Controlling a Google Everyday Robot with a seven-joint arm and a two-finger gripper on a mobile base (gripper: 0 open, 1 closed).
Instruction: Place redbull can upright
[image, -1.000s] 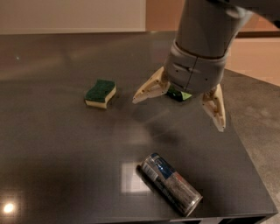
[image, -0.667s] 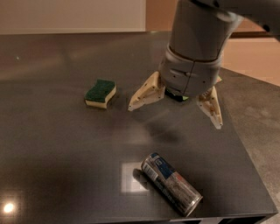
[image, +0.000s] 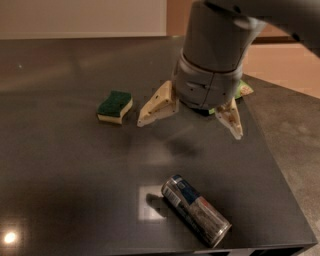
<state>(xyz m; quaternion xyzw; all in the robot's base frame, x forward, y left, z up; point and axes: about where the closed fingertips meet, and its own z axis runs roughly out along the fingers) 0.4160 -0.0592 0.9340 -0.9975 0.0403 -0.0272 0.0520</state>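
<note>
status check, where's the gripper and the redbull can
Gripper open, empty, over the table behind the redbull can. Can on its side near the front edge. Sponge off to one side, not in the way.

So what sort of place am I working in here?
Probably a kitchen or office break area: a dark countertop bears a green sponge and a redbull can lying on its side. The tool hangs open above the countertop, beyond the can.

Dim, blurry, lamp glare (image: 10, 237) on table (image: 60, 165), faint shadow (image: 180, 147) beneath hovering claw (image: 190, 129)
</note>
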